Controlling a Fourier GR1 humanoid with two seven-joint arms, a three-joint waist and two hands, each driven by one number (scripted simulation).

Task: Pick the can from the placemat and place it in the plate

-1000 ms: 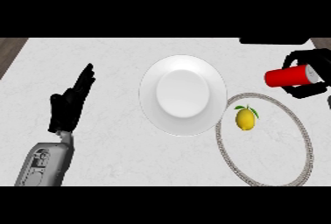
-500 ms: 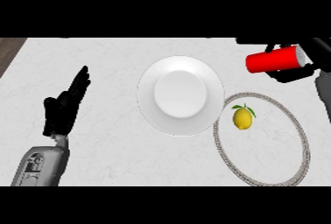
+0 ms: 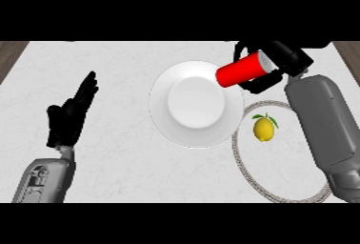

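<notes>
From the head view, the right robot hand [image 3: 275,61] is curled around a red can [image 3: 243,70]. The can lies tipped on its side in the hand, with its silver end toward the hand. It is up in the air, over the far right edge of the white plate [image 3: 196,104]. The plate sits in the middle of the pale marble bench [image 3: 119,157].

To the right of the plate lies a round placemat [image 3: 243,164] with a grey rim. Its left edge is just beside the plate. A yellow lemon [image 3: 263,128] with a green leaf lies on the placemat. The grey right forearm crosses over the right part of the placemat.

The left robot hand [image 3: 69,116] rests at the left side of the bench, with its fingers straight and holding nothing.
</notes>
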